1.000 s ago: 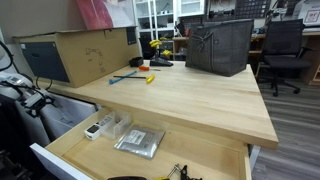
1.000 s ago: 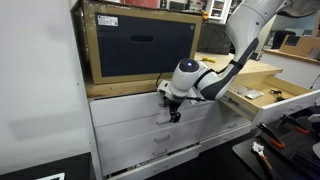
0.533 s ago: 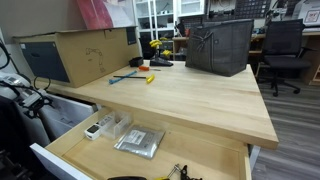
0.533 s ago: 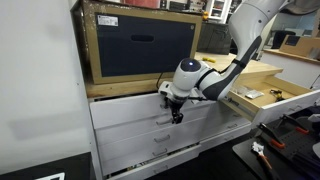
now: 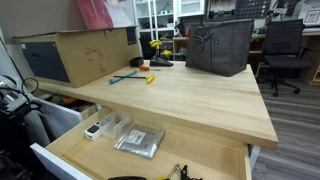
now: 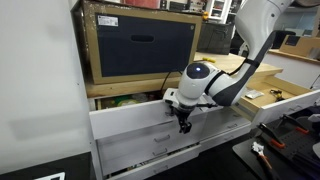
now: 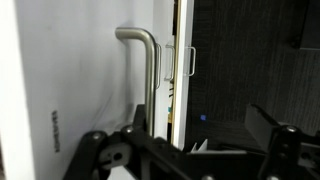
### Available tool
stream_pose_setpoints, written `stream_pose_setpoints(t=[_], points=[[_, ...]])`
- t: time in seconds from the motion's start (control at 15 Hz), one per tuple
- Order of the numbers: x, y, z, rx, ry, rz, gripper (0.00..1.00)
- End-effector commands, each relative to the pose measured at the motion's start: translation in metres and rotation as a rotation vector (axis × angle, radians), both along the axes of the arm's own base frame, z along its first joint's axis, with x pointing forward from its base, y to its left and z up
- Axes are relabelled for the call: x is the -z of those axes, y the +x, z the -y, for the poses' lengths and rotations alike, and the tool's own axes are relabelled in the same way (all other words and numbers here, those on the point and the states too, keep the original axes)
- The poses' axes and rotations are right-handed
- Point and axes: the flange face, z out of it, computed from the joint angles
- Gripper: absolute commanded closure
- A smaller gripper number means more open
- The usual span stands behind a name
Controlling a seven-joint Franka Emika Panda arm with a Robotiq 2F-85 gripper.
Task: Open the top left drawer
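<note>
Top left drawer (image 6: pixel 125 122) ajar by gripper (image 6: pixel 184 125); handle (image 7: pixel 152 70) close in wrist view

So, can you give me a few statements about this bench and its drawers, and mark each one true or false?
1. The top left drawer stands partly open. True.
2. The wide drawer is shut. False: it is out, and a silver packet lies in it.
3. A cardboard box sits on the worktop. True.
4. The handle is black plastic. False: in the wrist view it is a silvery bar on a white front.
5. The end effector hangs high above the worktop. False: it is down at the top left drawer's front, below the worktop.
</note>
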Motion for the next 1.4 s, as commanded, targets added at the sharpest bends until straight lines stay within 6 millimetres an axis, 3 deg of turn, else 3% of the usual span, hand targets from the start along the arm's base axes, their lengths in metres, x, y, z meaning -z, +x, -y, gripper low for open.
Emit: stream_pose_setpoints(t=[0.0,0.47,0.67,1.07,1.33], points=[[0.0,-0.008,-0.001,0.001,-0.006,-0.002,0.0],[-0.001,-0.014,-0.002,0.001,-0.011,-0.003,0.0],[0.001,-0.015,-0.013,-0.018,-0.028,0.018,0.0],[-0.022,-0.061,-0.046,-0.161,-0.066,0.161,0.0],[-0.019,-0.091,-0.058,-0.219,-0.158,0.296,0.0]])
